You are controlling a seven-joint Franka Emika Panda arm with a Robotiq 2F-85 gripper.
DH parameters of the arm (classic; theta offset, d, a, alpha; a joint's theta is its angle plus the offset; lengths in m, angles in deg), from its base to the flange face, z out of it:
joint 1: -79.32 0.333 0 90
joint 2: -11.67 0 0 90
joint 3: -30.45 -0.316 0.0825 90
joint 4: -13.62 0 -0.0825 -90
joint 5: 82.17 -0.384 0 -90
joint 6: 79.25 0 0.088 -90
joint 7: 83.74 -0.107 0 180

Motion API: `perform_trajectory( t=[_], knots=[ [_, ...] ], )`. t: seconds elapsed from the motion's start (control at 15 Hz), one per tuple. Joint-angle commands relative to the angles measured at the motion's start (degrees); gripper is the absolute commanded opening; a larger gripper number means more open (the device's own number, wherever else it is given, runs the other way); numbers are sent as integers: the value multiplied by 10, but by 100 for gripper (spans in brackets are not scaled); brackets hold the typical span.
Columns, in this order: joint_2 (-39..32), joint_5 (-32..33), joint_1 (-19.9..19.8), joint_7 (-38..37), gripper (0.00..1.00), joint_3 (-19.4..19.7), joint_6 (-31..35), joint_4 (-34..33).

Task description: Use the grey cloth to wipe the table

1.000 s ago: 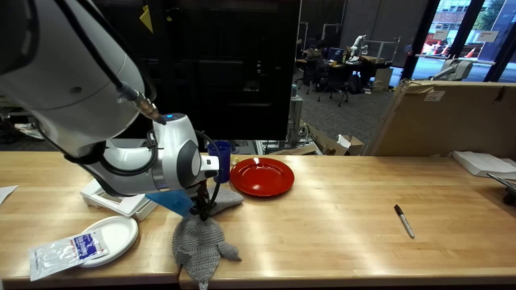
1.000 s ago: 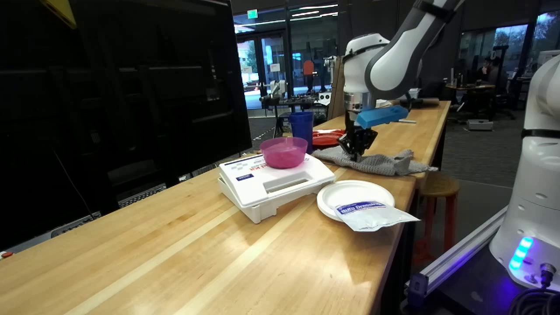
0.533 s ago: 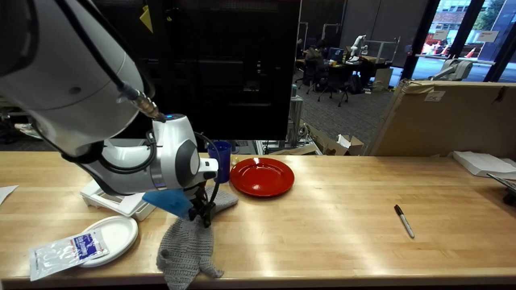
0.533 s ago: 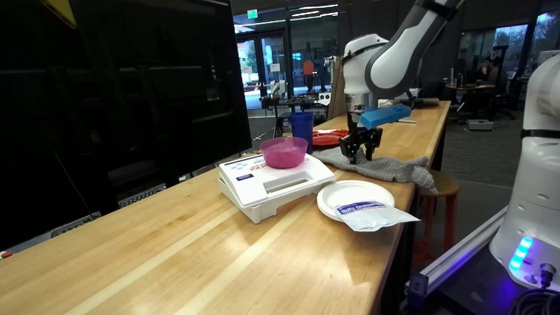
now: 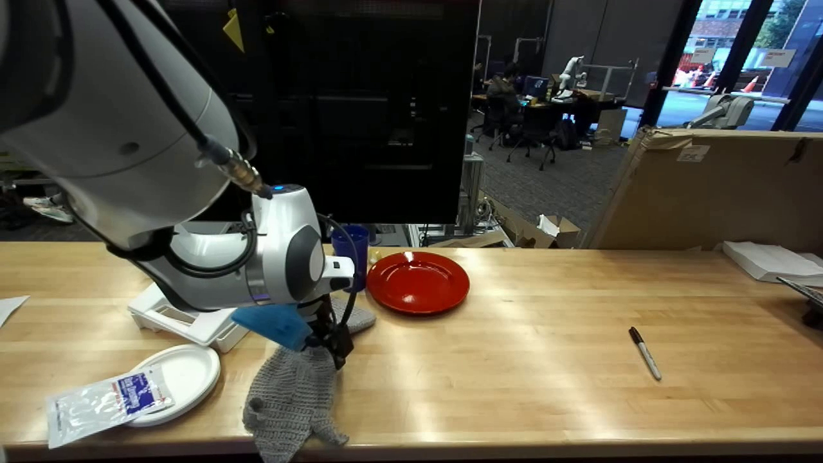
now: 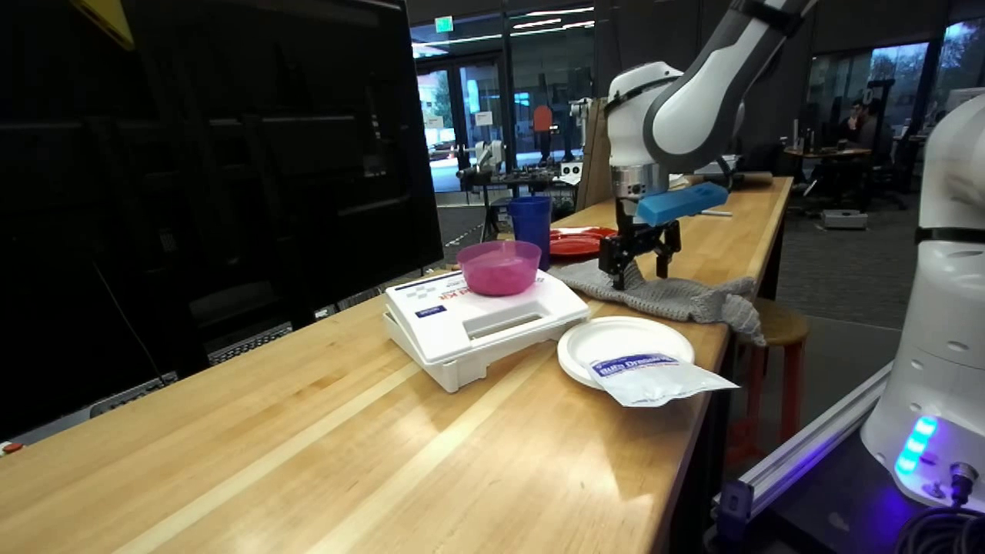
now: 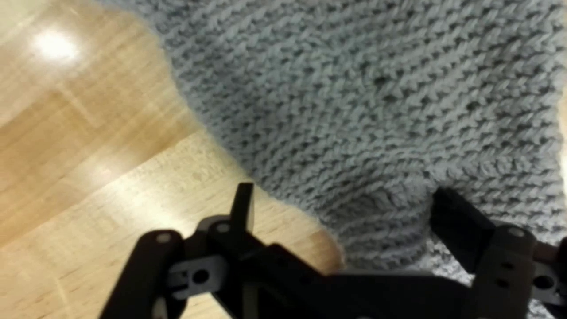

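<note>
Spread wide since earlier, the empty black gripper [image 7: 341,192] spans a curved edge of chunky, knitted grey cloth [image 7: 354,97].

white glare on the table [image 5: 527,347]

The table [image 5: 514,360] is pale wood. The cloth [image 5: 289,399] lies under the gripper [image 6: 640,280], one end over the edge. In an exterior view, paper [image 5: 9,308], a case [image 5: 209,325] and a white plate [image 5: 189,373] sit left of the gripper, a cup [image 5: 362,247] behind it, a red plate [image 5: 418,283] right, a marker [image 5: 645,354] farther right.
</note>
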Motion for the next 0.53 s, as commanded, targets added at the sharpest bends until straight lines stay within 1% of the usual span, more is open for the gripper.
perform_trajectory(
  t=[0.0, 0.27, 0.4, 0.47],
  knots=[
    [45, -3, 3, 1, 100, 22, -28, 8],
    [128, -9, -11, 27, 100, 51, -89, 15],
    [183, 3, -30, 40, 100, 64, -116, 15],
    [209, 9, -45, 48, 100, 69, -122, 17]
  ],
)
